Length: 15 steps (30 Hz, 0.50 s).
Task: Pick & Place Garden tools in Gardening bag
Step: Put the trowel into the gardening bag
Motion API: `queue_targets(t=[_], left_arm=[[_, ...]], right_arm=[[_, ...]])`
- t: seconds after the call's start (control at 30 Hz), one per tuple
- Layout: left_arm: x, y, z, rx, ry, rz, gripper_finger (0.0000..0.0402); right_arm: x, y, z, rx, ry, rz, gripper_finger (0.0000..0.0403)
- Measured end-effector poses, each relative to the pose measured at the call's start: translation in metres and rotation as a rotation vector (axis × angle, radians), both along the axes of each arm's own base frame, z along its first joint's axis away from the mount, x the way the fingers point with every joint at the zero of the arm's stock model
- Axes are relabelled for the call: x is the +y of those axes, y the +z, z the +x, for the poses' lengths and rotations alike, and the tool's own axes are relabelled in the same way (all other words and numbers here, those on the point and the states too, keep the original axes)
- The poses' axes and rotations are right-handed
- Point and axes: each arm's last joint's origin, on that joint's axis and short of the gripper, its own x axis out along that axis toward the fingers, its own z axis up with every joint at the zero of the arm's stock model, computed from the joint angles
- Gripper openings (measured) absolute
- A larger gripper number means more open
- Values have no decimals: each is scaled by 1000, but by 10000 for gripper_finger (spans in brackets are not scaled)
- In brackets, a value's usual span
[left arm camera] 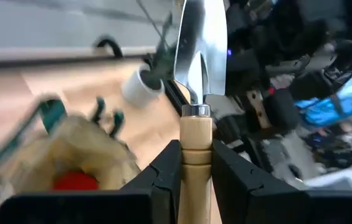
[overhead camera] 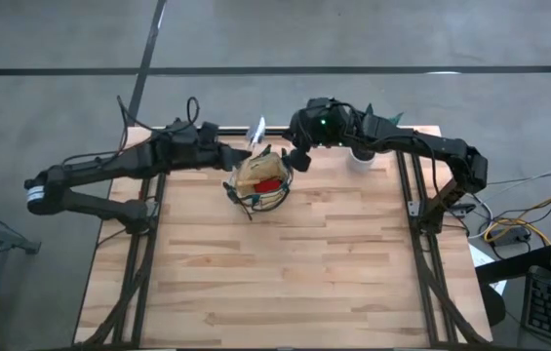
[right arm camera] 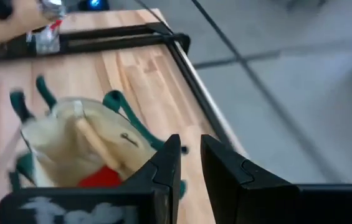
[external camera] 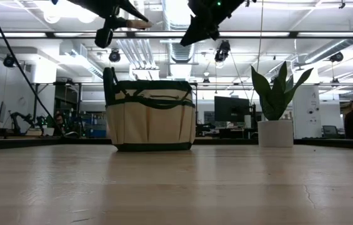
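Placement of a trowel is the step in hand. The left gripper (left arm camera: 195, 177) is clenched on the pale wooden handle of a bright metal trowel (left arm camera: 197, 74), whose blade points away from the wrist toward the far edge of the table. In the high view that left gripper (overhead camera: 224, 153) hangs at about ten o'clock of the small round tan fabric gardening bag with dark green trim (overhead camera: 258, 181), just beside its rim, with the blade (overhead camera: 256, 129) showing at about twelve o'clock of the bag. The low view shows the trowel held well above the bag's opening (external camera: 151, 84), not yet inside it.

The bag stands upright on the light wooden table (overhead camera: 285, 283), near its far edge. Inside it lie a red chunky piece (overhead camera: 270, 184) and a wooden handle (right arm camera: 95, 143) leaning across the interior; what else it holds I cannot tell.

The right gripper (overhead camera: 299, 158) hovers at about two o'clock of the bag, close to the rim, its jaws released with a narrow gap and nothing between them, as the right wrist view (right arm camera: 189, 165) shows. A green potted plant in a white pot (external camera: 276, 115) stands at about three o'clock of the bag, apart from it.

Judging from this, the next move calls for carrying the trowel over the open mouth, tipping or lowering it so the blade clears the loop handles (external camera: 109, 81), then letting go. The right arm should stay clear of the opening.
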Motion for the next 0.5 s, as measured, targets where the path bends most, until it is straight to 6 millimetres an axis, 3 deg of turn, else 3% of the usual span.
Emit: queue_targets(t=[0.17,0.27,0.5], left_arm=[[4,-3,1,-49,16,-223,69],[3,-3,1,-69,22,-308,69],[0,0,3,-123,-65,-451,69]], right_arm=[[10,4,4,92,196,-252,57],[26,8,9,91,265,-298,57],[90,29,17,9,436,-338,57]])
